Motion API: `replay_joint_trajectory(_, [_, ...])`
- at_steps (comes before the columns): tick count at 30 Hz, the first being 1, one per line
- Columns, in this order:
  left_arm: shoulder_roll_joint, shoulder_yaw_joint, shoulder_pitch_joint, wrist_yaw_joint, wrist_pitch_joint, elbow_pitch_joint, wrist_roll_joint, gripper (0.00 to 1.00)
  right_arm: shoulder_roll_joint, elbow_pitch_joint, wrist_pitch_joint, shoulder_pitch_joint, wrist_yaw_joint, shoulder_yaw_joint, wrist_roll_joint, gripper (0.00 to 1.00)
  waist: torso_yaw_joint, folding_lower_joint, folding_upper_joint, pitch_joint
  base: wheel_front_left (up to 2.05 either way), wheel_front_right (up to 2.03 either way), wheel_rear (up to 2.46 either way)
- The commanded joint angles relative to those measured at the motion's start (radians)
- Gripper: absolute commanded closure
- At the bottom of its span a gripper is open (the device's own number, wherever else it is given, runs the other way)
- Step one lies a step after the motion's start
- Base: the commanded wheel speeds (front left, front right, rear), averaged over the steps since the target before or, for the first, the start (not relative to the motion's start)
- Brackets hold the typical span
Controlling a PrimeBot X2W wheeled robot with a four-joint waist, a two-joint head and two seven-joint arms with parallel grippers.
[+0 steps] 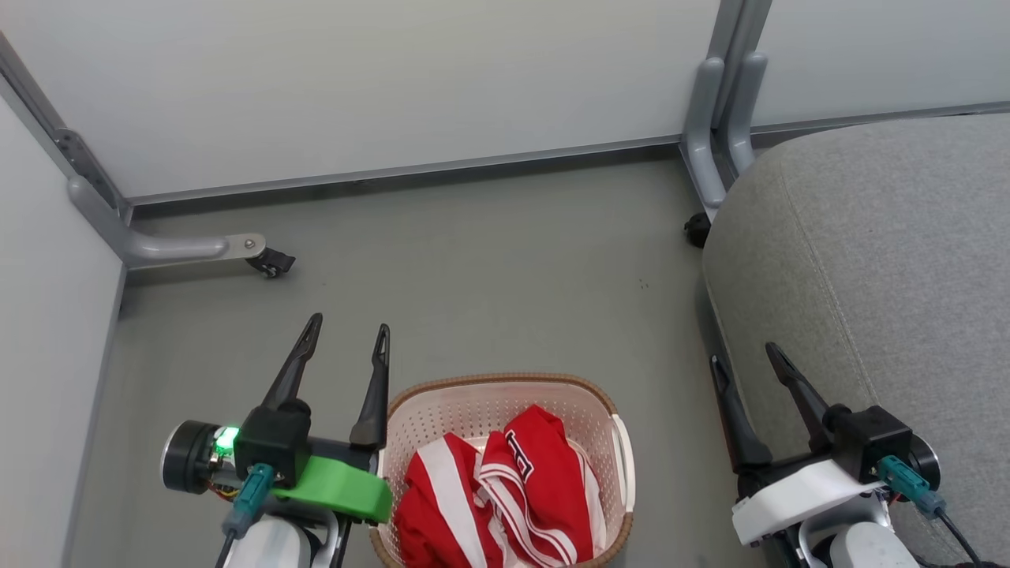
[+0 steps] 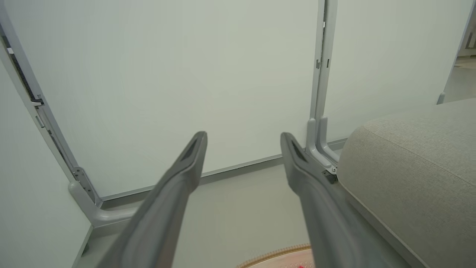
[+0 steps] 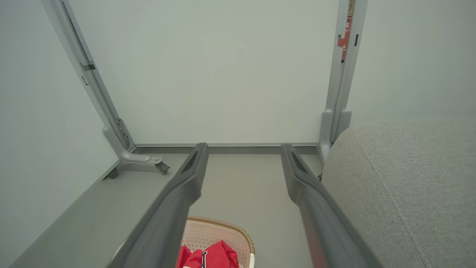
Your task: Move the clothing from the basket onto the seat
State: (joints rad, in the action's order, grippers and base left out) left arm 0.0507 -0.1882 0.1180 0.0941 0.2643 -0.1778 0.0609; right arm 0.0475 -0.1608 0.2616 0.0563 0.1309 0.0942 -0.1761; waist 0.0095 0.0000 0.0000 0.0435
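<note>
Lying bunched in the laundry basket (image 1: 489, 382) at 6 o'clock in the head view: red, white-striped clothing (image 1: 497, 497), with lettering on one piece. The basket stands on the grey floor (image 1: 489, 268). The grey seat (image 1: 884, 260) is at 3 o'clock, near the basket. Left end effector (image 1: 349, 323) at 7 o'clock, just beside the basket rim, fingers apart. Right end effector (image 1: 742, 353) at 4 o'clock, at the seat's edge, fingers apart.

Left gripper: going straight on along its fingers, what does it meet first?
Likely the white partition panel, low down; the floor between it and the left gripper looks free, though depth is unclear.
</note>
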Motion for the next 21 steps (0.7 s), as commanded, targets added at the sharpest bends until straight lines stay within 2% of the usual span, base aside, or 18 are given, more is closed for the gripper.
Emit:
replay_joint_trajectory(1, [0.001,-0.002,0.028,0.006,0.000,-0.005,0.007,0.00,0.005,0.006,0.005,0.017,0.000,0.001,0.004,0.00,-0.013,0.0000,0.0000,0.018,0.00,0.00,0.00])
replay_joint_trajectory(9, [0.011,-0.047,0.121,0.029,0.000,-0.072,0.008,0.00,0.005,0.038,0.005,0.074,0.000,0.010,0.006,0.00,-0.081,0.0000,0.0000,0.114,0.00,0.00,0.00])
replay_joint_trajectory(17, [0.045,-0.101,0.259,0.037,0.000,-0.188,0.023,0.00,0.004,0.091,0.005,0.191,0.000,0.034,-0.005,0.00,-0.186,0.0000,0.0000,0.288,0.00,0.00,0.00])
replay_joint_trajectory(21, [0.078,-0.162,0.329,0.038,0.000,-0.258,0.032,0.00,0.004,0.118,0.005,0.251,0.000,0.046,-0.023,0.00,-0.235,0.0000,0.0000,0.374,0.00,0.00,0.00])
